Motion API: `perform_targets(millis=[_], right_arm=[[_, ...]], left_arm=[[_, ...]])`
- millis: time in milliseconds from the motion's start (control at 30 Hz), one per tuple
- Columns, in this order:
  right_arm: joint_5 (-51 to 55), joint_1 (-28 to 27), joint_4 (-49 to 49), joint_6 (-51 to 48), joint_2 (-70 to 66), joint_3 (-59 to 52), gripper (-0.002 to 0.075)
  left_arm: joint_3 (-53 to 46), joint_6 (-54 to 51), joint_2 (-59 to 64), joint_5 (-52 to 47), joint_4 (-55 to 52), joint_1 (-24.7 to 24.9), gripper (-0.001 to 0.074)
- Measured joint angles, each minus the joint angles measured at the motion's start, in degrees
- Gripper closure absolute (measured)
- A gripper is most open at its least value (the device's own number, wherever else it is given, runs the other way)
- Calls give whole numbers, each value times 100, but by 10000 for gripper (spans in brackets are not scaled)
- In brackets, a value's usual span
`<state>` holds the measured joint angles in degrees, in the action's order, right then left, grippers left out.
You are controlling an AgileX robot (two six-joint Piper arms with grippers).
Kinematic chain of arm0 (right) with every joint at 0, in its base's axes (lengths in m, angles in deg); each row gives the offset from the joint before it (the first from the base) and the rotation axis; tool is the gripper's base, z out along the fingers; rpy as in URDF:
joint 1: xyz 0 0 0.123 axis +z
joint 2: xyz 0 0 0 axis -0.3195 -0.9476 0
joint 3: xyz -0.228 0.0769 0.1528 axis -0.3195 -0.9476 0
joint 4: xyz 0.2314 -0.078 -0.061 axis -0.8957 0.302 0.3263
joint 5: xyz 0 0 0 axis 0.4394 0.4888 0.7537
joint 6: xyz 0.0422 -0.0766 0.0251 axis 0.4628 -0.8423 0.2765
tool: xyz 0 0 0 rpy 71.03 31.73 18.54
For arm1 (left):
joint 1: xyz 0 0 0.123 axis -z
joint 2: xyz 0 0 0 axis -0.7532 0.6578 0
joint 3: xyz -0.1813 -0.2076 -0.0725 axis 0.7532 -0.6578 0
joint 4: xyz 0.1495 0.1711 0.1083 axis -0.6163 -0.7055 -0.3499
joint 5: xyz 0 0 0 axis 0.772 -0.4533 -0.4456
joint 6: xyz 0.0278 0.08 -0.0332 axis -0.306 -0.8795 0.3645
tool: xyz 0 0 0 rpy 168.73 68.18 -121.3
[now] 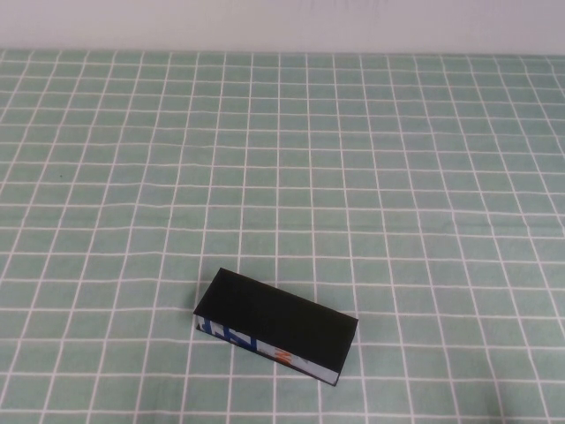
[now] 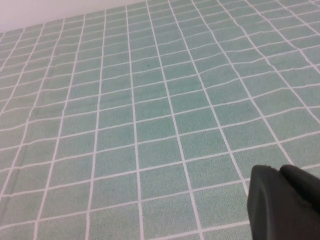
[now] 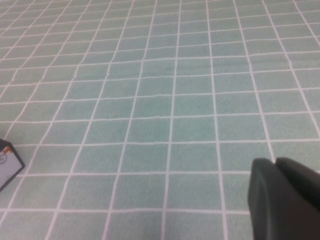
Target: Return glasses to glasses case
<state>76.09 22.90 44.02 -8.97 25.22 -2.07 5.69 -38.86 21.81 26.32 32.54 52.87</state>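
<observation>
The glasses case is a black box with its lid shut, lying slanted near the table's front centre. Its white side strip with blue and orange print faces the front. One corner of it shows in the right wrist view. The glasses are out of view. Neither arm shows in the high view. My left gripper hangs above bare cloth, its two dark fingers pressed together with nothing between them. My right gripper is also shut and empty above the cloth, well apart from the case.
A green tablecloth with a white grid covers the whole table. A pale wall runs along the far edge.
</observation>
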Motion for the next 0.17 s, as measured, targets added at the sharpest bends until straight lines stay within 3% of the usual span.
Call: perform_targets(millis=[167], right_arm=[[0, 0, 0, 0, 0, 0, 739]], left_arm=[[0, 0, 0, 0, -10, 0, 739]])
